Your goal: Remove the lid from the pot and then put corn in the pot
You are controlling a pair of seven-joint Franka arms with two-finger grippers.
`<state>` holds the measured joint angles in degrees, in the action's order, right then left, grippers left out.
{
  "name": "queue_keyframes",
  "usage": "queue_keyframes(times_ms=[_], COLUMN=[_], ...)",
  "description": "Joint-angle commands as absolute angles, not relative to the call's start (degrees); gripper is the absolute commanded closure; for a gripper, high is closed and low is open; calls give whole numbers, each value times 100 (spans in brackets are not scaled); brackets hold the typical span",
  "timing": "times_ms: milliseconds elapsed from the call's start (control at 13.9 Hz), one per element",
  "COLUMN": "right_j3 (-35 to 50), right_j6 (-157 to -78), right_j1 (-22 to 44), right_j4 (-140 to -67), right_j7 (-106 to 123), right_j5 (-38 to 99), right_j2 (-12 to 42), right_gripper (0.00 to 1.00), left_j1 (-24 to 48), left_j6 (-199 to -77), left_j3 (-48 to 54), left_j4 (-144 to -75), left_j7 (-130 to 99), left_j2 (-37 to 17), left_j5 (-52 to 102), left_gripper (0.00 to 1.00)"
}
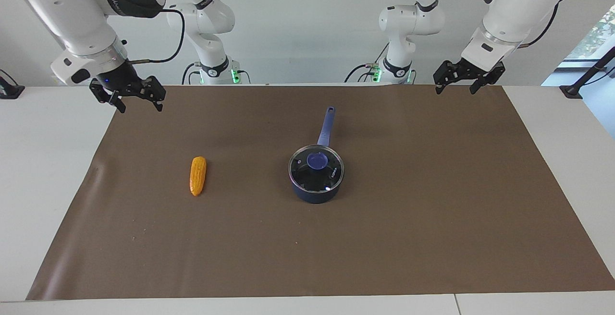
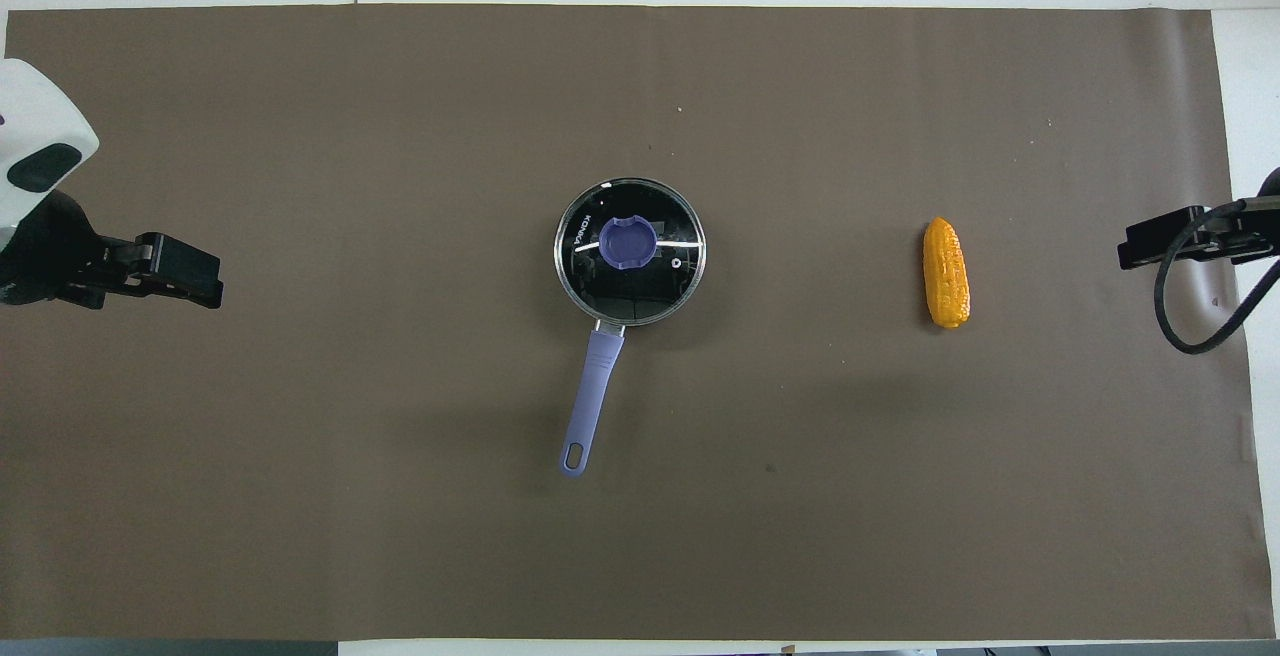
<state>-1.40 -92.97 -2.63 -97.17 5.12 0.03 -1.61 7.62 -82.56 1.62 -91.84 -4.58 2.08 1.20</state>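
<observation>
The navy pot (image 1: 314,193) stands mid-table on the brown mat, its long blue-purple handle (image 2: 594,388) pointing toward the robots. The glass lid (image 1: 331,174) with its blue-purple knob (image 2: 628,242) sits closed on the pot. The corn (image 1: 198,175) lies flat on the mat beside the pot, toward the right arm's end; it also shows in the overhead view (image 2: 946,271). My left gripper (image 1: 456,89) hangs open and empty over the mat's edge at the left arm's end (image 2: 205,281). My right gripper (image 1: 139,107) hangs open and empty over the mat's edge at the right arm's end (image 2: 1130,251). Both arms wait.
The brown mat (image 1: 432,219) covers most of the white table (image 1: 43,171). Only the pot and the corn lie on it. The arm bases stand at the table's edge nearest the robots.
</observation>
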Motion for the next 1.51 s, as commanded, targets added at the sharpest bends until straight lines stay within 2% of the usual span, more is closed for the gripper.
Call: queue_keyframes(times_ms=[0, 647, 935, 1007, 1151, 1223, 1367, 1439], right_j3=[-114, -132, -123, -123, -123, -114, -97, -97], right_j6=[-9343, -9351, -9114, -9306, -10470, -10877, -11205, -11424], right_j1=[-325, -317, -360, -317, -299, -281, -19, 96], right_j4=[-9729, -9738, -9887, -10070, -10990, -11239, -11312, -11303], right_j7=[571, 571, 659, 624, 362, 352, 229, 89], right_j5=[105, 114, 123, 123, 114, 106, 114, 114], right_j2=[-211, -255, -342, -421, -667, -624, -143, 86], right_gripper=[0, 0, 0, 0, 0, 0, 0, 0], left_j1=[694, 738, 870, 940, 1290, 1414, 1913, 2125], left_j6=[-8297, -8428, -8745, -8850, -9183, -9306, -9360, -9369], left_j3=[193, 193, 220, 211, 220, 220, 220, 220], left_j4=[-9158, -9176, -9167, -9158, -9106, -9097, -8931, -8512], left_j7=[-510, -519, -589, -711, -1254, -1422, -1738, -2036], left_j2=[202, 202, 115, 79, -192, -280, -753, -1191], left_j5=[176, 193, 359, 473, 510, 562, 615, 607], left_gripper=[0, 0, 0, 0, 0, 0, 0, 0])
